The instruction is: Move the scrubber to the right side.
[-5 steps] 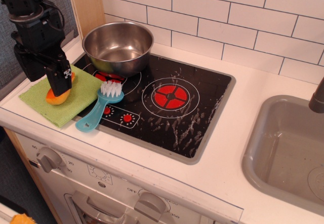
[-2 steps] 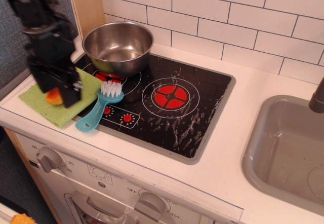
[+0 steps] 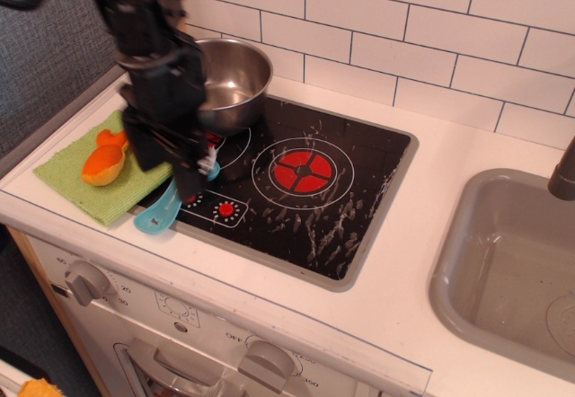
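The scrubber [image 3: 158, 216] is a light-blue brush lying at the front left corner of the black stovetop [image 3: 305, 199]. Only its teardrop handle and a sliver of the head show. My gripper [image 3: 171, 169] hangs directly over the brush head and hides the white bristles. Its fingers look spread to either side of the head, and nothing is held between them. I cannot tell whether the fingers touch the brush.
An orange fish toy [image 3: 103, 164] lies on a green cloth [image 3: 81, 186] left of the stove. A steel bowl [image 3: 232, 69] stands on the back left burner. A red burner ring [image 3: 304, 172] marks the stove's middle. A grey sink [image 3: 512, 271] is at the right.
My gripper has moved right from above the orange fish on the green cloth to over the scrubber's head. The fish is now uncovered. The scrubber has not moved.
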Tool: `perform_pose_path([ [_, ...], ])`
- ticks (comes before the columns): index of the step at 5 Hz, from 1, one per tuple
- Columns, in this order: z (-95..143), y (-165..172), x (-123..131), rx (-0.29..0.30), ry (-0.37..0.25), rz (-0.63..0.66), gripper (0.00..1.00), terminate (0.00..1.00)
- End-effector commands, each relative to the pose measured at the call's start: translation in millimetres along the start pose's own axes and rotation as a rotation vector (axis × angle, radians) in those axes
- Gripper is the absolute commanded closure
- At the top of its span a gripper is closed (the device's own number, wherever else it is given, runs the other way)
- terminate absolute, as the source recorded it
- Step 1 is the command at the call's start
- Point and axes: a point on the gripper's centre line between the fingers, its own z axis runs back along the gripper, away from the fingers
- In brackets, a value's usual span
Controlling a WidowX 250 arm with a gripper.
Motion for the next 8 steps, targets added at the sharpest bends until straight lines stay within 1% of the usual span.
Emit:
perform_pose_path([
  [1, -29.6, 14.0, 18.5, 0.033, 0.06, 0.037, 0.0, 0.0],
  [2, -30.6, 17.6, 19.3, 0.027, 0.063, 0.036, 0.0, 0.0],
  [4, -1.6, 1.7, 16.6, -0.029, -0.019, -0.021, 0.0, 0.0],
  [5, 17.4, -6.3, 12.4, 0.009, -0.069, -0.047, 0.0, 0.0],
  [6, 22.2, 2.0, 18.3, 0.024, -0.083, -0.035, 0.0, 0.0],
  [8, 4.5, 19.4, 34.2, 0.061, -0.037, -0.014, 0.0, 0.0],
])
